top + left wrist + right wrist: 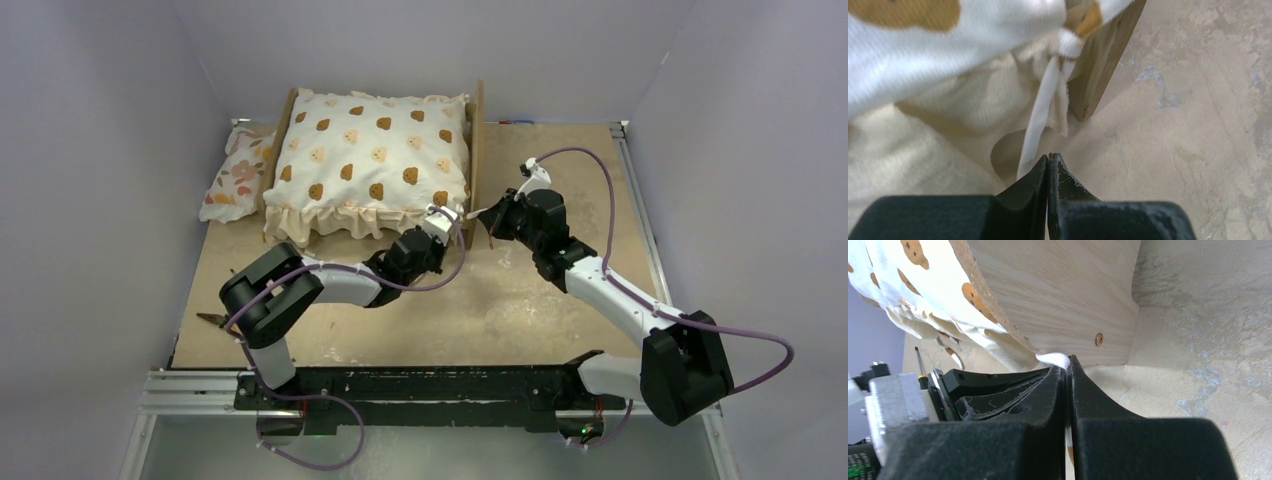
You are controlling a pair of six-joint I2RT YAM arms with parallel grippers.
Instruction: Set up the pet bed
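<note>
Light wood frames the pet bed (477, 150), which sits at the far left of the table (560, 300). A cream bear-print cushion (370, 150) fills it, and a floral pillow (235, 175) lies just beside its left rail. Both arms meet at the bed's near right corner. The left fingers (1033, 185) are pressed fully together. A white tie (1040, 115) from the cushion hangs down to their tips; whether they pinch it is unclear. The right fingers (1098, 400) are closed on a tuft of white fabric (1053, 359) against the bed's wooden side.
</note>
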